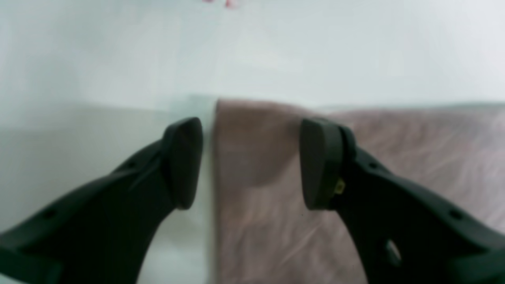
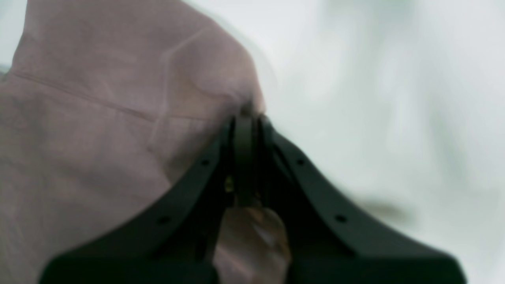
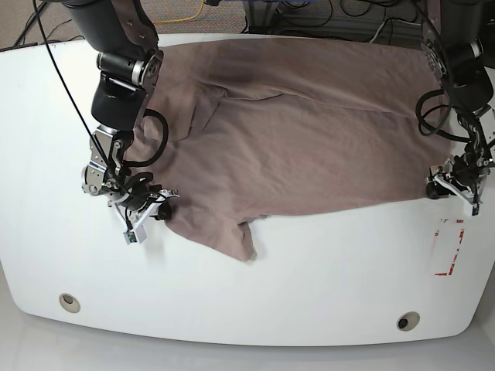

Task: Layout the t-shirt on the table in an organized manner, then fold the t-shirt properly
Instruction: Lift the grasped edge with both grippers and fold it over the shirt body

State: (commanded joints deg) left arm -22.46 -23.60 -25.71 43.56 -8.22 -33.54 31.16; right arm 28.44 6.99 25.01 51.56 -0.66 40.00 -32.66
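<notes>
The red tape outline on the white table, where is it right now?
In the base view the red tape outline sits near the glossy white table's right edge, just below the left gripper and the corner of the mauve-brown cotton t-shirt.

Bright, even light; both wrist views blurred; base view sharp.

The t-shirt (image 3: 309, 147) lies spread on the desk (image 3: 309, 301), between the right tool (image 3: 164, 207) at its sleeve and the left tool (image 3: 442, 185) at its hem corner.
</notes>
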